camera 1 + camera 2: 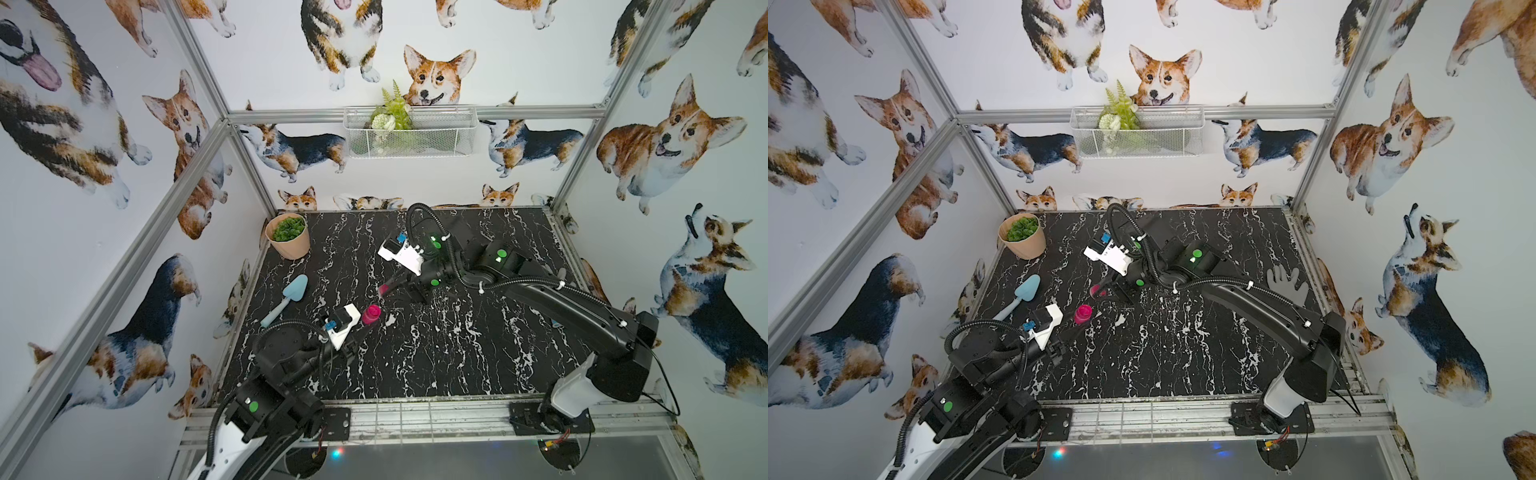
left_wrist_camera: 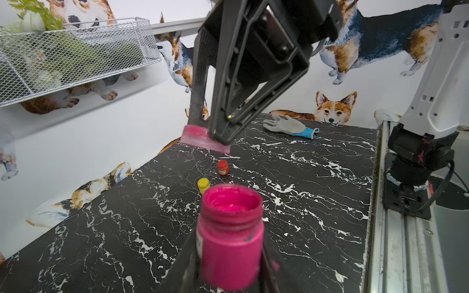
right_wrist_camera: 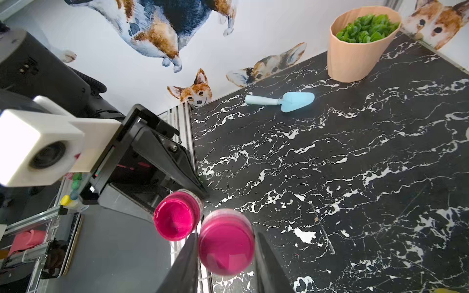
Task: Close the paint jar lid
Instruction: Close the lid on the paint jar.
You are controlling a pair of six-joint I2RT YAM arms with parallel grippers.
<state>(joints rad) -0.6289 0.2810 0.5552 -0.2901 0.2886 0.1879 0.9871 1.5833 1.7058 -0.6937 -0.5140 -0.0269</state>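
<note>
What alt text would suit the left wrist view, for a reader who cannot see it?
An open pink paint jar, gripped by the left gripper, fills the foreground, while the right gripper holds a pink lid in the air beyond it. A small red jar, a yellow jar and a grey glove rest on the black marble table.

Marble table point(image 1: 436, 353) bears potted plant point(image 1: 289, 239), trowel point(image 1: 286, 299), glove point(image 1: 1287, 284); red jar point(image 2: 223, 167), yellow jar point(image 2: 203, 184).

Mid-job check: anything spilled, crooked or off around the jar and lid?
Paint is smeared over the rim and neck of the open pink paint jar in the left gripper, and a pink smudge marks the right arm's base; none shows on the table. The pink lid in the right gripper is apart from the jar's mouth.
</note>
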